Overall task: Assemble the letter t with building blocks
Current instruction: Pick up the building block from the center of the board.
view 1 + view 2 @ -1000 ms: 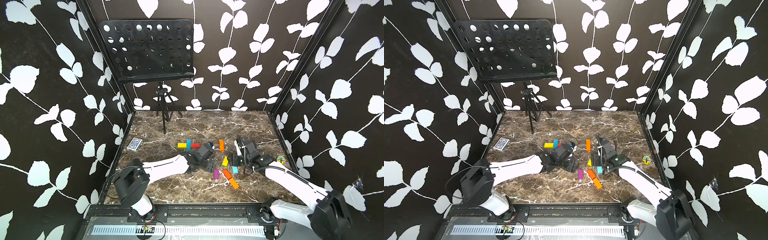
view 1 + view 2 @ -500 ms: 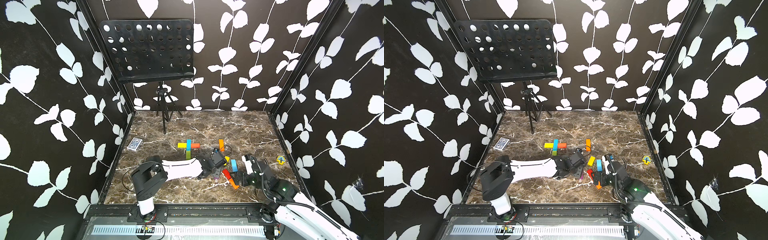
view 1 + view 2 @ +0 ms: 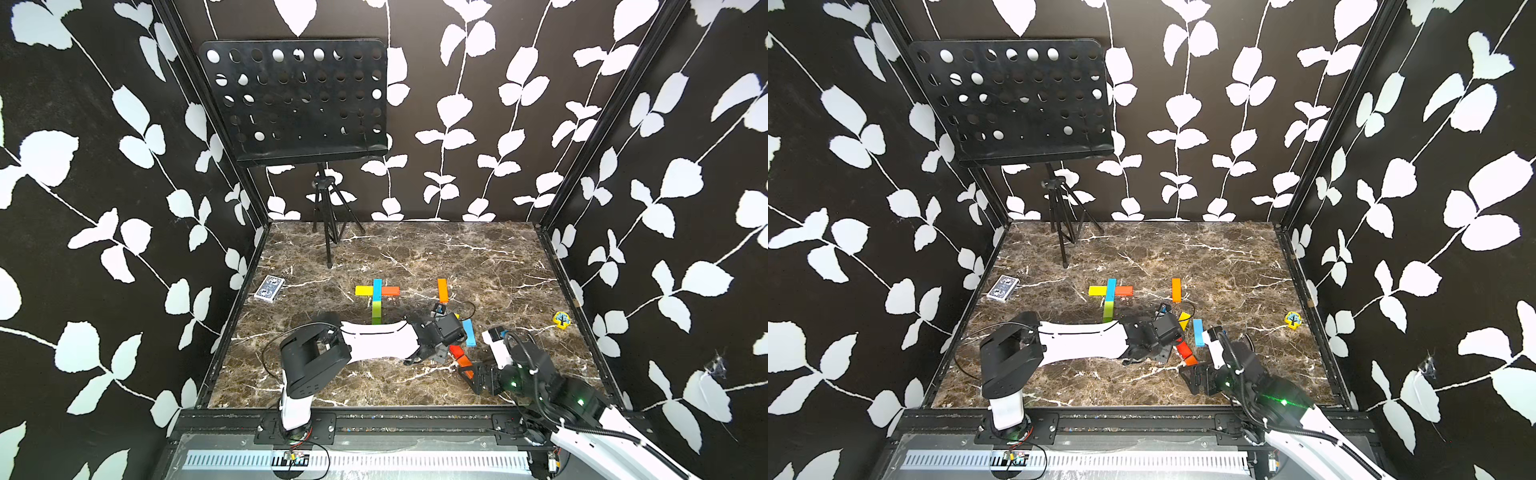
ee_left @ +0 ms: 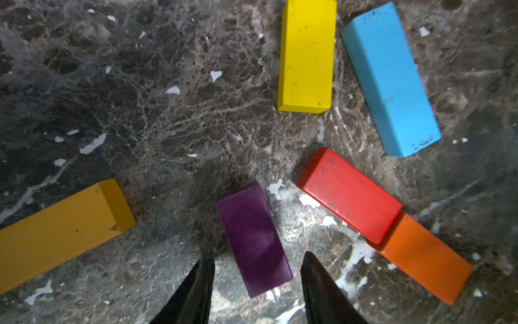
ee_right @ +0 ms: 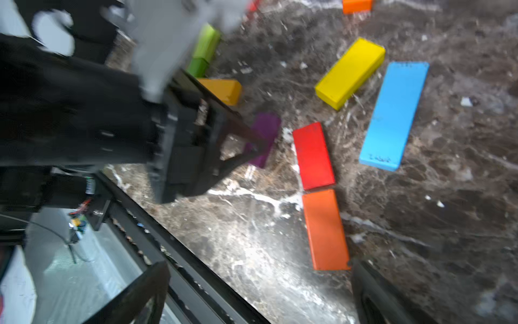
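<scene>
Containers: one only, a flat blue-patterned card box by the worktop's left edge. It lies closed, so contents cannot be told.

Worktop: brown marble-look slab. Near its middle a t lies flat. The cyan bar forms the upper stem and the lime green bar continues it toward the front edge. The yellow bar and red-orange bar form arms against the cyan. A lone orange bar lies apart, toward the right edge.

Loose group nearer the front edge: purple block, mustard-yellow block, loose yellow block, loose cyan block. The red block lies end to end with the orange block.

Left pincer: jaws parted, straddling the purple block, marble showing on both sides; no grip.
Right pincer: jaws wide apart, empty, one finger just beside the orange block's end.

Yellow tree token lies near the right edge.

Room: black perforated music stand on a tripod near the far edge, toward the left corner. Walls are black with white leaf vines.
</scene>
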`<state>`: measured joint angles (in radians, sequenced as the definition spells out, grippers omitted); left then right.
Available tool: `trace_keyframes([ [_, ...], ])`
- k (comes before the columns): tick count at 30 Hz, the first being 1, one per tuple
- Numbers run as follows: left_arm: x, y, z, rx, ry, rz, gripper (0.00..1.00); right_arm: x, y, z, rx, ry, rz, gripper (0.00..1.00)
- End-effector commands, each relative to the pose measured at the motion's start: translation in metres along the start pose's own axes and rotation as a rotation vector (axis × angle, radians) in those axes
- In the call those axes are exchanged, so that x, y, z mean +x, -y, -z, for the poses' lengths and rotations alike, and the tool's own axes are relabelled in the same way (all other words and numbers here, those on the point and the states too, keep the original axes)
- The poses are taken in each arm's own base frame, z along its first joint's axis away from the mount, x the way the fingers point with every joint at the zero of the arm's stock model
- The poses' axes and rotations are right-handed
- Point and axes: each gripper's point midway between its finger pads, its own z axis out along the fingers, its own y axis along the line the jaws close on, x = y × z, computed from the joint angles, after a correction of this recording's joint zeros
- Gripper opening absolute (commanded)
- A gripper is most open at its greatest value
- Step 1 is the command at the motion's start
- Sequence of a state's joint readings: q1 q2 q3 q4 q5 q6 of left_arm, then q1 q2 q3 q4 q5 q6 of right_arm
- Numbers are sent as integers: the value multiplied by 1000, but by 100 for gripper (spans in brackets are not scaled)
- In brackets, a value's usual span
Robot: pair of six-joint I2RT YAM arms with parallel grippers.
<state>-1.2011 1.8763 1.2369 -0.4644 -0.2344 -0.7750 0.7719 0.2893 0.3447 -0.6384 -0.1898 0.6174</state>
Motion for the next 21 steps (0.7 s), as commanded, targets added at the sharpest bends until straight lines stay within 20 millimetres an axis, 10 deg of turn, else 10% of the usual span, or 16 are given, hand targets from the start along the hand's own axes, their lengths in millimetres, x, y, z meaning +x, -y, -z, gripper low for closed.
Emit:
trace_keyframes([
  [1,-2,-2,2,-30,-4,11,52,4,-7,3,-44,-3,0,99],
  [21,-2,3,-13,-52,-28,10,52,5,-4,-1,-25,-25,2,99],
])
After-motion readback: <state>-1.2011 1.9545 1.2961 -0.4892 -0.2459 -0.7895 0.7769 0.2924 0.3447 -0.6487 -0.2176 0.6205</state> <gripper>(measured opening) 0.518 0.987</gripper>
